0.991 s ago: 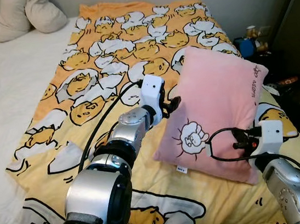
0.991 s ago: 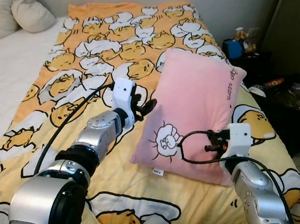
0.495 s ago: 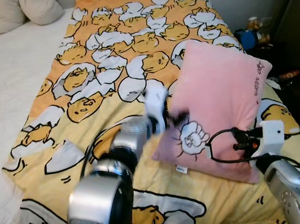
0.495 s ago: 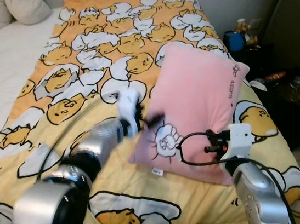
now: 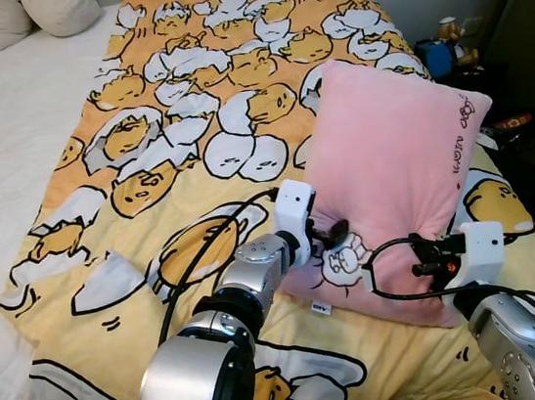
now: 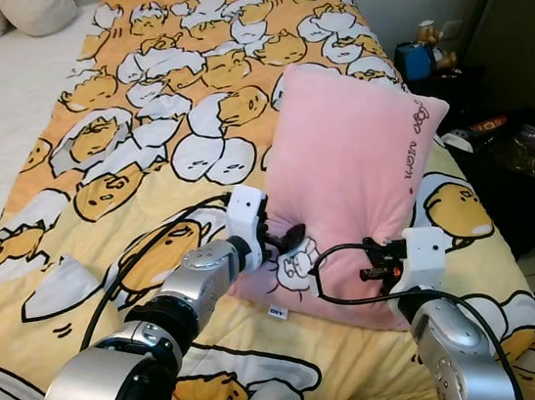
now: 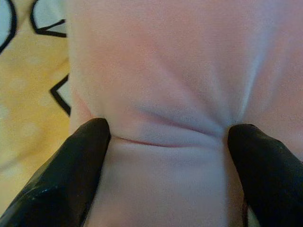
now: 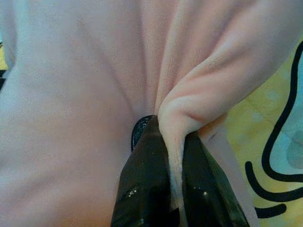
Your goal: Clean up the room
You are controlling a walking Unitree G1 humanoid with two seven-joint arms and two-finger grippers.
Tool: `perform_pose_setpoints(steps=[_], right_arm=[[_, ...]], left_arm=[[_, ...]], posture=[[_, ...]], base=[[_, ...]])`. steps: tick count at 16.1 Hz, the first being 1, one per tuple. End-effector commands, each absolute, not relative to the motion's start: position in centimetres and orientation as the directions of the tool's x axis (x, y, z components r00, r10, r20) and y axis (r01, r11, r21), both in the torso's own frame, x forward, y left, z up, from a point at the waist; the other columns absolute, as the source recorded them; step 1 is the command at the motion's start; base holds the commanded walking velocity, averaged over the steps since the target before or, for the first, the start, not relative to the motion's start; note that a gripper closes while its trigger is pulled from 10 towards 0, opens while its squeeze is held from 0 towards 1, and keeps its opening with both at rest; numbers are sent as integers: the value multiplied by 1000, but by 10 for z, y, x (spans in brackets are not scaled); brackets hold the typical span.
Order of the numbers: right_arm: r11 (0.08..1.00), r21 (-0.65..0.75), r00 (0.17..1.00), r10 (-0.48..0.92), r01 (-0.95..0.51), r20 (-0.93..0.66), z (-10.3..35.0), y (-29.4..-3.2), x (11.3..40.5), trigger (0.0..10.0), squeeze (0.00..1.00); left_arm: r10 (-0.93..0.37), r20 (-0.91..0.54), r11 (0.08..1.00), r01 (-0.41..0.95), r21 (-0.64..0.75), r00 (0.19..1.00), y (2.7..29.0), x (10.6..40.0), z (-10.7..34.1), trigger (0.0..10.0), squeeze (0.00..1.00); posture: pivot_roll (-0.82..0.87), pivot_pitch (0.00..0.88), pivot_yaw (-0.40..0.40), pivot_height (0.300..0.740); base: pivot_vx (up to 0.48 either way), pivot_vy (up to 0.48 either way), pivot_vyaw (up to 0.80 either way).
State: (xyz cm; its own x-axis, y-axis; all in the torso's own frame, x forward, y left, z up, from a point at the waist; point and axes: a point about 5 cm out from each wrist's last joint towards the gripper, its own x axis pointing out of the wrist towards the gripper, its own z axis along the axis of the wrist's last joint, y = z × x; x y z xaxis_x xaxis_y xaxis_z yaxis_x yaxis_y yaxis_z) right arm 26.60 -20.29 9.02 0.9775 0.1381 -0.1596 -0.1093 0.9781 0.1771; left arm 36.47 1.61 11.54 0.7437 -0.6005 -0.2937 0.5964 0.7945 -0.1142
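Bed (image 5: 11,125) with white sheet, yellow egg-print blanket (image 5: 176,103) spread over its right half; two beige cushions (image 5: 21,15) at 11 o'clock by the wall. Dark nightstand clutter (image 5: 454,42) at 2 o'clock, off the bed edge.

Pink pillow (image 5: 396,163) sits on the blanket at centre-right, propped up, long axis running from 7 to 1 o'clock, printed face toward the camera.

Left arm reaches forward from 7 o'clock, silver forearm low over the blanket, cable looping alongside. Left claw (image 5: 330,236) is on the pillow's lower left edge, fingers (image 7: 85,156) spread wide and pressed into the pink fabric, which bunches between them. Not closed on it.

Right arm comes up from 5 o'clock, wrist bent inward. Right claw (image 8: 165,161) at the pillow's lower right corner, fingers pinched tight on a fold of pink fabric.

Nothing lies between claws and pillow; blanket wrinkles only.
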Motion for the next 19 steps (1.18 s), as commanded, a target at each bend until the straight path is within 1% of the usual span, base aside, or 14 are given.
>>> perform_pose_setpoints(steps=[1,2,4,6,7,8,10,12,14,16,18,19], right_arm=[[967,213,951,190,-138,-246,72,-191,257,0,0],[966,219,948,196,-142,-252,71,-190,254,0,0],[963,229,943,201,-141,-265,68,-188,251,0,0],[960,258,937,189,-112,-295,58,-189,247,0,0],[957,273,935,177,-92,-306,53,-189,247,0,0],[955,280,934,182,-93,-308,52,-187,248,0,0],[949,303,929,188,-88,-319,48,-185,249,0,0],[941,334,926,165,-45,-341,39,-188,249,0,0],[941,335,923,165,-42,-347,36,-188,249,0,0],[945,323,923,168,-51,-346,36,-189,252,0,0],[972,232,926,113,-28,-360,39,-199,262,0,0],[988,152,910,48,16,-412,33,-208,266,0,0]], left_arm=[[-591,-346,801,581,-145,729,13,356,100,10000,0],[-568,-315,822,536,-191,760,21,362,106,0,0],[-571,-294,820,519,-242,766,26,364,108,0,0],[-511,-284,833,386,-397,811,35,370,111,0,0],[-527,-272,820,398,-412,805,32,370,114,0,0],[-569,-259,803,460,-379,780,25,369,117,0,0],[-604,-239,787,521,-330,760,20,367,119,0,0],[-626,-246,776,561,-288,740,17,364,116,0,0],[-677,-252,734,615,-288,691,9,359,113,0,0],[-685,-283,727,655,-204,672,11,354,103,0,0],[-691,-272,718,679,-153,669,20,355,103,0,0],[-684,-272,724,677,-135,677,25,357,103,0,0]], posture=[[-249,248,48,740],[-244,252,43,740],[-231,255,31,740],[-209,259,24,740],[-200,260,20,740],[-193,259,17,740],[-186,252,16,740],[-174,245,20,740],[-166,239,24,740],[-162,231,23,740],[-143,208,18,740],[-132,195,16,740]], base=[[0,0,0],[0,0,0],[0,0,0],[0,0,0],[0,0,0],[0,0,0],[0,0,0],[0,0,0],[0,0,0],[0,0,0],[0,0,0],[0,0,0]])
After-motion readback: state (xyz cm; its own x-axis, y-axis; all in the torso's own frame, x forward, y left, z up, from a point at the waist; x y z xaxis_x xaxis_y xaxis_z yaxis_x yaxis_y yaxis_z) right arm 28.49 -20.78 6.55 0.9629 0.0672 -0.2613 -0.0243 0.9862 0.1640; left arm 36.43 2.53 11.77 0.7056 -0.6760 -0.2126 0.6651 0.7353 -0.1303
